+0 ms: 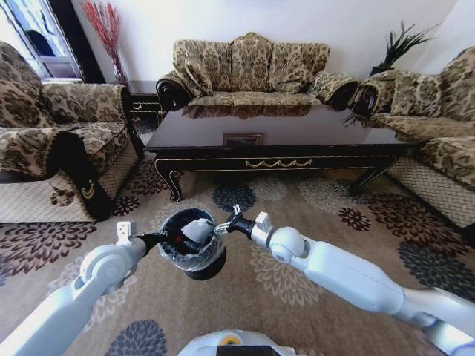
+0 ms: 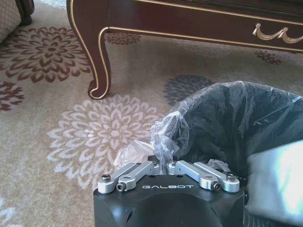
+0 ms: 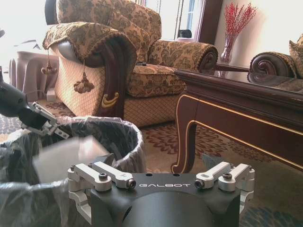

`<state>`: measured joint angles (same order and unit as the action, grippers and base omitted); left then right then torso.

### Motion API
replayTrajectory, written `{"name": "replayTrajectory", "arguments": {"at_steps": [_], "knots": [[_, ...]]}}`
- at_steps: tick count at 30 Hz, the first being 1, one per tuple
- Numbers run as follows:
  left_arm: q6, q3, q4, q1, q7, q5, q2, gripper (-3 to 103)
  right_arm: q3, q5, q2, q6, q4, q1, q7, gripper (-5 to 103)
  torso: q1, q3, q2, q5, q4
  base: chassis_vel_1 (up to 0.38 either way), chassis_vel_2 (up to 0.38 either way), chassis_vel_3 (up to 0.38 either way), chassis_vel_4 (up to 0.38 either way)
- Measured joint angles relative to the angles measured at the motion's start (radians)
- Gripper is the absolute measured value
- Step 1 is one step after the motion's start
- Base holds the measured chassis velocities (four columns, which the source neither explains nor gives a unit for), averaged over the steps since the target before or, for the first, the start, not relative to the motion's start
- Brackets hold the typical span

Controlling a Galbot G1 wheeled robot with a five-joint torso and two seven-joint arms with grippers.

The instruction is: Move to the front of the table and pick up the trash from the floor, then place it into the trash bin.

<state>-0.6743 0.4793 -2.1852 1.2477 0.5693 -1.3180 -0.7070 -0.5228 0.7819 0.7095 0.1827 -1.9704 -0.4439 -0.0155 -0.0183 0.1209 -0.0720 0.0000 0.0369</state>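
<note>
- Looking down from the head, you see the bin (image 1: 191, 245) standing in front of you on the carpet (image 1: 312, 297), with the table (image 1: 282, 144) beyond it and both arms meeting at its rim.
- Your left gripper (image 1: 172, 239) sits at the bin's left rim; the left wrist view shows its fingers drawn together on the ruffled liner (image 2: 165, 135), pinching the bag.
- Your right gripper (image 1: 225, 224) is at the right rim. The right wrist view shows its fingers (image 3: 106, 174) spread wide, nothing between them.
- A pale paper piece (image 1: 197, 231) is falling into the bin, just off the right gripper's tip. It is blurred in both wrist views.
- From the right wrist you can see the left gripper (image 3: 45, 125) across the bin's opening, plus an armchair (image 3: 109, 61) and a vase (image 3: 227, 47) behind.
- From the left wrist you get the table leg (image 2: 97, 56) standing on the carpet, well apart from the bin.
</note>
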Motion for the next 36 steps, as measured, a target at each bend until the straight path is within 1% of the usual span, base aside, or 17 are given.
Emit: {"name": "replayTrajectory", "arguments": {"at_steps": [1,6,7,9,11,15,16,20,22,24,25,26,27,28,29,31,36], "knots": [[0.0,0.0,0.0,0.0,0.0,0.0,0.0,3,0.0,0.0,0.0,0.0,0.0,0.0,0.0,100,0.0,0.0,0.0,0.0,0.0,0.0,0.0,0.0,0.0],[0.006,0.004,0.002,-0.001,-0.006,0.002,-0.003,3,0.035,0.009,-0.101,0.001,-0.073,-0.033,0.01,100,0.0,0.0,0.0,0.0001,0.0001,0.0,0.0,0.0,0.0],[0.006,0.004,0.002,-0.001,-0.006,0.002,-0.003,3,0.035,0.009,-0.101,0.001,-0.073,-0.033,0.01,100,0.0,0.0,0.0,0.0001,0.0001,0.0,0.0,0.0,0.0],[0.006,0.006,0.001,0.002,-0.006,0.004,-0.011,3,0.079,0.01,-0.126,0.0,-0.092,-0.078,0.007,100,0.0,0.0,0.0,0.0001,0.0,0.0,0.0,0.0,0.0],[0.007,0.007,0.003,0.005,-0.007,0.006,-0.016,3,0.097,0.01,-0.133,-0.002,-0.097,-0.096,0.002,100,0.0,0.0,0.0,0.0002,0.0001,0.0,0.0,0.0,0.0],[0.01,0.035,0.056,0.029,0.006,0.017,-0.06,3,0.22,0.011,-0.164,-0.026,-0.098,-0.184,-0.026,100,0.0,0.0,0.0,0.0002,-0.0001,0.0,0.0,0.0,0.0],[0.01,0.035,0.056,0.029,0.006,0.017,-0.06,3,0.22,0.011,-0.164,-0.026,-0.098,-0.184,-0.026,100,0.0,0.0,0.0,0.0002,-0.0001,0.0,0.0,0.0,0.0],[0.01,0.061,0.092,0.034,0.021,0.019,-0.11,3,0.314,0.013,-0.165,-0.032,-0.087,-0.245,-0.042,100,0.0,0.0,0.0,0.0,-0.0002,0.0,0.0,0.0,0.0],[0.011,0.079,0.116,0.033,0.043,0.016,-0.154,3,0.369,0.009,-0.157,-0.029,-0.082,-0.297,-0.072,100,0.0,0.0,0.0,0.0001,0.0,0.0,0.0,0.0,0.0],[0.017,0.087,0.138,0.035,0.064,0.018,-0.198,3,0.413,-0.003,-0.144,-0.011,-0.083,-0.355,-0.131,100,0.0,0.0,0.0,0.0002,0.0001,0.0,0.0,0.0,0.0],[0.017,0.087,0.138,0.035,0.064,0.018,-0.198,3,0.413,-0.003,-0.144,-0.011,-0.083,-0.355,-0.131,100,0.0,0.0,0.0,0.0002,0.0001,0.0,0.0,0.0,0.0],[0.037,0.08,0.162,0.04,0.089,0.046,-0.232,3,0.439,0.0,-0.129,0.02,-0.086,-0.401,-0.209,100,0.0,0.0,0.0,0.0,0.0003,0.0,0.0,0.0,0.0],[0.047,0.072,0.173,0.043,0.092,0.07,-0.242,3,0.445,0.012,-0.124,0.036,-0.089,-0.416,-0.248,100,0.0,0.0,0.0,0.0002,0.0003,0.0,0.0,0.0,0.0],[0.064,0.058,0.196,0.046,0.09,0.114,-0.257,3,0.451,0.041,-0.119,0.072,-0.092,-0.44,-0.324,100,0.0,0.0,0.0,0.0001,-0.0001,0.0,0.0,0.0,0.0],[0.064,0.058,0.196,0.046,0.09,0.114,-0.257,3,0.451,0.041,-0.119,0.072,-0.092,-0.44,-0.324,100,0.0,0.0,0.0,0.0001,-0.0001,0.0,0.0,0.0,0.0],[0.081,0.042,0.236,0.04,0.083,0.162,-0.275,3,0.456,0.071,-0.118,0.104,-0.091,-0.474,-0.396,100,0.0,0.0,0.0,0.0,-0.0002,0.0,0.0,0.0,0.0],[0.085,0.024,0.305,0.001,0.071,0.177,-0.284,3,0.507,0.031,-0.106,0.109,-0.084,-0.563,-0.4,100,0.0,0.0,0.0,0.0001,0.0003,0.0,0.0,0.0,0.0]]}}
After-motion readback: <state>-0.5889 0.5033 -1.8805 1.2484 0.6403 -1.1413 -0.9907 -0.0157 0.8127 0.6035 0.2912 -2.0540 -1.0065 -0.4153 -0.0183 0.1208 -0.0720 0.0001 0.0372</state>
